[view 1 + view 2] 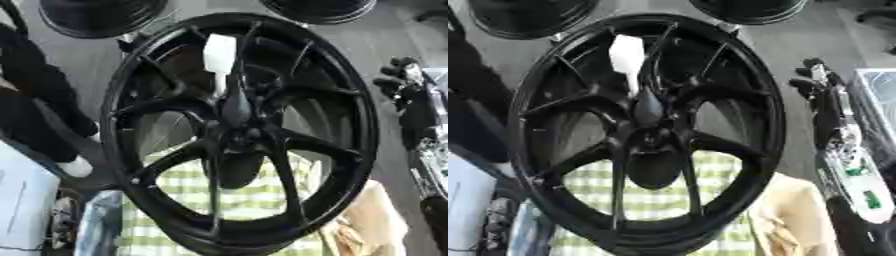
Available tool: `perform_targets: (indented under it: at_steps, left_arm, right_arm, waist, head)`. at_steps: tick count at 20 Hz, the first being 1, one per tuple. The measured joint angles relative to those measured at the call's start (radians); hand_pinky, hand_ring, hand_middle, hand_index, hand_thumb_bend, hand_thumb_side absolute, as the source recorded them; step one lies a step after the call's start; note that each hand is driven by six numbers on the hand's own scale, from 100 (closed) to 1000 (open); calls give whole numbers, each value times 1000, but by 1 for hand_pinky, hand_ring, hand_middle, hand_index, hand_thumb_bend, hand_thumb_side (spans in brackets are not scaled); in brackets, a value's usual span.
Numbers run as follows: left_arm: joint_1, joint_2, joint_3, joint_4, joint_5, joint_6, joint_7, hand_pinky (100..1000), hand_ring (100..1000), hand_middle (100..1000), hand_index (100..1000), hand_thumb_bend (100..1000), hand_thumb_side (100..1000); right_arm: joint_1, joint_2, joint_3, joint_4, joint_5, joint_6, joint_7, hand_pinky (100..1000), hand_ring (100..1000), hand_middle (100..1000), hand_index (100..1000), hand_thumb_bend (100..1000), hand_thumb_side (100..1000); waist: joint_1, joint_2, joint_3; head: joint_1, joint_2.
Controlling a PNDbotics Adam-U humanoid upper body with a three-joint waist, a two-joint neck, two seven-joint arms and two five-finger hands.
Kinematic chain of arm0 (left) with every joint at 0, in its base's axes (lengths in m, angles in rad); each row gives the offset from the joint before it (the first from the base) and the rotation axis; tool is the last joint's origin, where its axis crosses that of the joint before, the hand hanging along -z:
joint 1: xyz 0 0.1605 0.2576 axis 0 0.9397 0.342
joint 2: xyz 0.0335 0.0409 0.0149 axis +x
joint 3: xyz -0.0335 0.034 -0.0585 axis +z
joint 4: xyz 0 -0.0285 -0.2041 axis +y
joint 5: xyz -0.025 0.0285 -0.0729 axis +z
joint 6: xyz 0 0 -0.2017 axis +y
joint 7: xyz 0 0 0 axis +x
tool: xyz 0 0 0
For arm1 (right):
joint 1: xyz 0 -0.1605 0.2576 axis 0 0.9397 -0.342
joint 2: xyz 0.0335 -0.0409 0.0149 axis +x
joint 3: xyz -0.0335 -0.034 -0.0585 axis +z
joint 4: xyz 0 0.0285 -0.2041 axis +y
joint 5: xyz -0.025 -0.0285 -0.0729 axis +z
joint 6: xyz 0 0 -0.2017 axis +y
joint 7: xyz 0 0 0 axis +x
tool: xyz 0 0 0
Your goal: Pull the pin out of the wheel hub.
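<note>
Off to the left a person's legs in dark trousers stand on the grey floor, and I cannot clearly make out the robot's left arm, so I would not count on a left hand being ready. In the middle stands the big glossy black spoked alloy wheel [122, 150], filling the view, with a green-and-white checked cloth [254, 197] showing through its lower gaps. The pale, whitish flat-headed pin [219, 57] rises from the dark centre hub [238, 117], its narrow stem running down into the boss. At the right, well apart from the wheel, the robot's black right hand [815, 80] rests beside the rim with nothing in it, its fingers looking loosely curled. To do this well, I'd reach between the upper spokes, take the pale head, and draw straight along the stem, not sideways
</note>
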Motion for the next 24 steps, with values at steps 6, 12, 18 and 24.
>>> perform_targets:
  at_steps: [6,12,18,24]
  left_arm:
    - [-11,1,-5,3,0,2,-2,778,738,728,758,289,699]
    - [-117,89,-24,20,13,13,-22,786,755,748,776,288,655]
    - [-347,328,-128,25,21,58,-181,811,788,785,820,316,617]
    - [-591,575,-306,26,11,136,-472,831,804,801,856,361,638]
  right_arm:
    - [0,0,0,0,0,0,0,912,743,733,819,100,756]
    - [4,0,1,2,0,1,0,911,740,730,818,100,757]
    - [16,-1,8,2,-4,6,3,910,737,726,816,100,759]
    - [30,-7,15,2,-4,11,6,909,734,721,814,100,764]
  waist:
    - [3,-3,1]
    - [6,-17,1]
    - [15,-32,-16]
    - [23,-41,-36]
  head:
    - [-1,0]
    - [-5,10]
    - [-3,28]
    - [1,36]
